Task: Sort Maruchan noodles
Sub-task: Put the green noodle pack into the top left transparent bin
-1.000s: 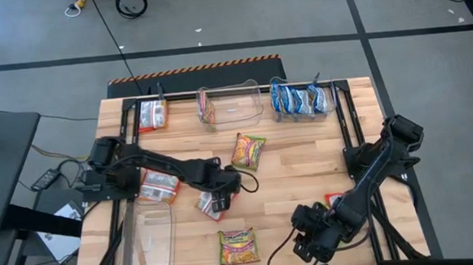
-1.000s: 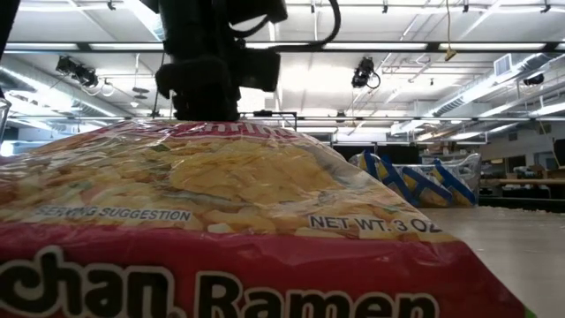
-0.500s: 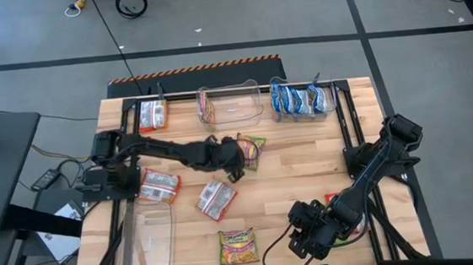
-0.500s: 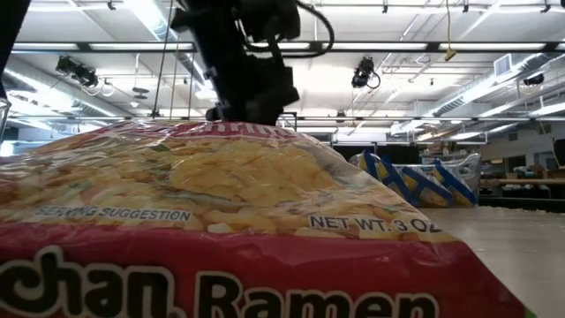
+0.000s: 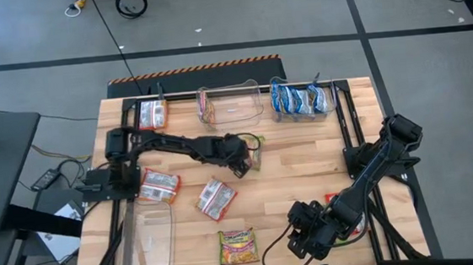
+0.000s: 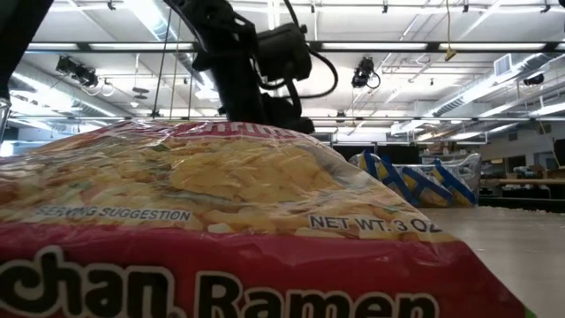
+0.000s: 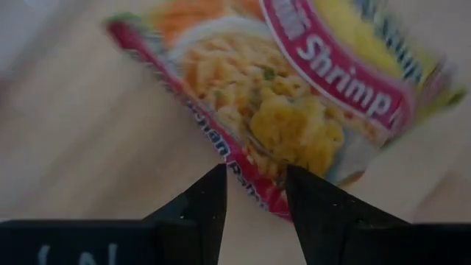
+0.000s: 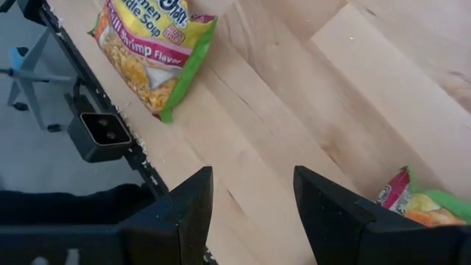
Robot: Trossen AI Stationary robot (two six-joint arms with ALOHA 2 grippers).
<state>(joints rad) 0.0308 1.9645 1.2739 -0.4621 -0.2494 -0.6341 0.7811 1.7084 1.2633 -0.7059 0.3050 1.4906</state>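
Wooden table [image 5: 307,169] carries a yellow-green shrimp packet [image 5: 253,151] just below the middle clear tub [image 5: 230,106], where the left gripper [image 7: 254,193], fingers parted and empty, could pinch its light, crinkly, slippery edge.

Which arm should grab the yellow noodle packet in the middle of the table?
Probably the left. Its tool is open right at the middle yellow packet, with the packet's edge just past its fingers. The right tool hovers open, far off by the table's front edge.
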